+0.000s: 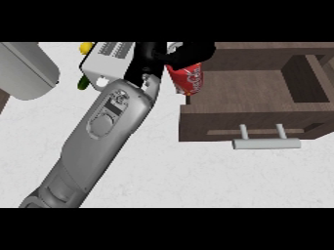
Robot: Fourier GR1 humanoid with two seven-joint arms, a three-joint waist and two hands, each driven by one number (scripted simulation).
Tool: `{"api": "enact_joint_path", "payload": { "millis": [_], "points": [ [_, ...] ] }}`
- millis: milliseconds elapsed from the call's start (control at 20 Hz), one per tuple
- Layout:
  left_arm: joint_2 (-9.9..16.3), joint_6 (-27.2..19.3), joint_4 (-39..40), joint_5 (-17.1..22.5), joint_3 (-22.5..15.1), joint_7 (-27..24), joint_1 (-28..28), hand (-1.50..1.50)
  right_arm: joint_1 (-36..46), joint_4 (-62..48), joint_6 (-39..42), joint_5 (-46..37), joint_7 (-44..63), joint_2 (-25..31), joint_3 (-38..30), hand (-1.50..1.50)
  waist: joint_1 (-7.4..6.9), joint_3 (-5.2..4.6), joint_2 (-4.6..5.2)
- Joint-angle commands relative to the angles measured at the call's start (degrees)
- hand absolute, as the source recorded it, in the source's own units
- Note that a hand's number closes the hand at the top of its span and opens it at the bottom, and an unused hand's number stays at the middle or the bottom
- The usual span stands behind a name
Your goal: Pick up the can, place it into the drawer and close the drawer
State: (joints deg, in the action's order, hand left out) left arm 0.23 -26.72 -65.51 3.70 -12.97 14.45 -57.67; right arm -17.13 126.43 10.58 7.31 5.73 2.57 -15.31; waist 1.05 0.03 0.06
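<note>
- The left hand [162,54] is curled round the top of the red can [186,78] and holds it tilted at the drawer's left edge.
- White script runs along the can's red side; it is too blurred to read.
- The brown drawer [198,128] stands open, with a pale bar handle [266,143] on 2 posts at its front.
- Behind the grey forearm [101,132] sits a white box [103,61] with a ribbed top.
- Something yellow [86,47] and something green [82,82] show at the box's left edge.
- A pale grey rounded object [22,68] lies at the upper left.
- The right hand does not show.
</note>
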Motion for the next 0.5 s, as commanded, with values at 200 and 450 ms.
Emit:
{"api": "enact_joint_path", "payload": {
  "millis": [200,450],
  "points": [
    [-0.23,-3.89,12.57,3.68,-0.47,1.09,-13.79,1.50,3.39,-2.82,1.06,3.57,1.78,2.52,-3.57,-1.50,0.66,0.03,0.21],
    [-0.23,-7.80,15.87,8.45,-6.30,1.19,-15.94,1.50,0.67,-1.65,2.12,2.14,0.60,0.90,-1.76,-1.50,0.98,0.03,0.09]
  ]
}}
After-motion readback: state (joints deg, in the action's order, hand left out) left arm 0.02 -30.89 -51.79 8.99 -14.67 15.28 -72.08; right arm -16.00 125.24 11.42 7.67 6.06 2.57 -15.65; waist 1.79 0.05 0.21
